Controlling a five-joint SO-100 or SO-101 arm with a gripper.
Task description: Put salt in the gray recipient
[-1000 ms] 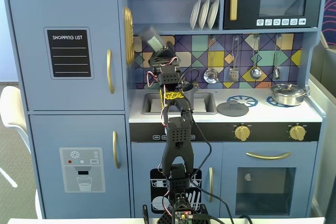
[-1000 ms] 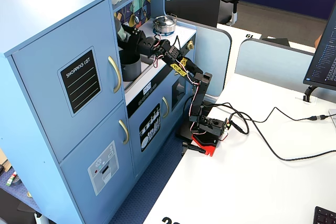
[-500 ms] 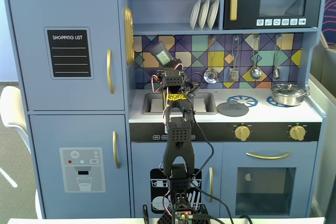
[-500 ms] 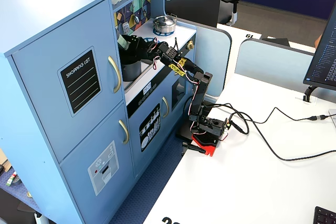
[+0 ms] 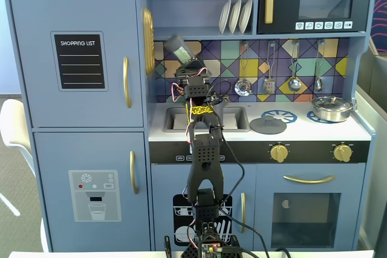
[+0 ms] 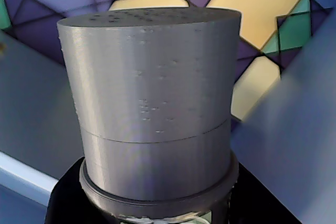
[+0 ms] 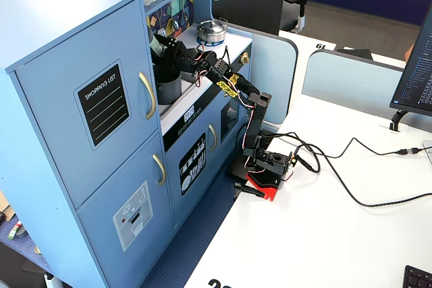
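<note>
Upper left of centre in a fixed view: salt shaker [image 5: 179, 47], tilted, raised above the sink area, clamped low on its body by the tool [image 5: 188, 69]. Gray pot [image 7: 168, 85] sits below. The shaker appears rigid, light and smooth; a mid-body hold suits it.

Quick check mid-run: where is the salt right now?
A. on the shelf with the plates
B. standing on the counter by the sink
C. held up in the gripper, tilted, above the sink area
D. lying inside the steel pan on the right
C: the salt sits tilted in the gripper, raised above the sink in front of the tiled backsplash.
</note>
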